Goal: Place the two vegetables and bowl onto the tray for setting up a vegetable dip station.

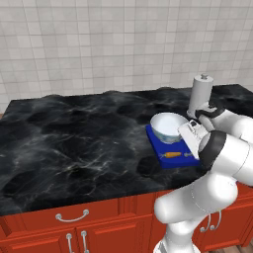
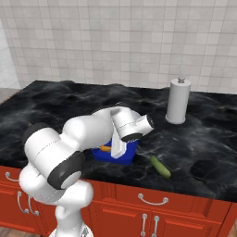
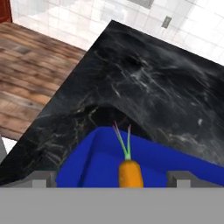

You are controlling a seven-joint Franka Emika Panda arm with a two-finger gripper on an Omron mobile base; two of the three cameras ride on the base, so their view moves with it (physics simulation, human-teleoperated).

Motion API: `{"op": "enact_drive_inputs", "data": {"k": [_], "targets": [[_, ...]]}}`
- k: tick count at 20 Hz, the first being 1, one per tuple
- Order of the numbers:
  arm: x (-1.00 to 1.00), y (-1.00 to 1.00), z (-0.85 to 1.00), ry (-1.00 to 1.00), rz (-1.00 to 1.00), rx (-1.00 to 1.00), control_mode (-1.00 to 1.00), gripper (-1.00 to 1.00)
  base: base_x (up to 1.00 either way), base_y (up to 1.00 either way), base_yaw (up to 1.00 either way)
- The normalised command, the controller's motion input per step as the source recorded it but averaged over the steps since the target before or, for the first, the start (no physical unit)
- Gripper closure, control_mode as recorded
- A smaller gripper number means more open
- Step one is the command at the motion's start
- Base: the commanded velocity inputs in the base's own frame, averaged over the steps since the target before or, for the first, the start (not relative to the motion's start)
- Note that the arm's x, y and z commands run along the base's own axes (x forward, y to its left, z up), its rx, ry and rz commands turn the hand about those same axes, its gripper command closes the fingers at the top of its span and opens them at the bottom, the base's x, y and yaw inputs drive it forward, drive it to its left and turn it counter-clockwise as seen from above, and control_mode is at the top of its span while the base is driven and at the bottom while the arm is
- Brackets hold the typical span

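The gripper (image 3: pixel 112 179) is spread wide just above the carrot (image 3: pixel 130 173) and holds nothing. The carrot lies on the blue tray (image 1: pixel 157 143) beside the white bowl (image 1: pixel 167 126). The green cucumber (image 2: pixel 160 167) lies on the black counter (image 1: pixel 74 143), near the tray, but not touching it.

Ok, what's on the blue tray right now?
The white bowl sits on the tray's far end and the carrot lies near its front edge. The arm covers the tray's right side, so that part is hidden. The cucumber lies on the counter.
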Motion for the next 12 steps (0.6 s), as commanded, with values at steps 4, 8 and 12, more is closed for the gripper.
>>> {"op": "enact_drive_inputs", "data": {"k": [4, 8, 12], "targets": [[-0.24, 0.00, 0.24, 0.08, -0.01, 0.00, -1.00, -1.00, 0.00, 0.00, 0.00], [-0.27, -0.06, 0.27, 0.17, -0.12, 0.00, -1.00, -1.00, 0.00, 0.00, 0.00], [-0.31, -0.10, 0.28, 0.19, -0.21, 0.00, -1.00, -1.00, 0.00, 0.00, 0.00]]}}
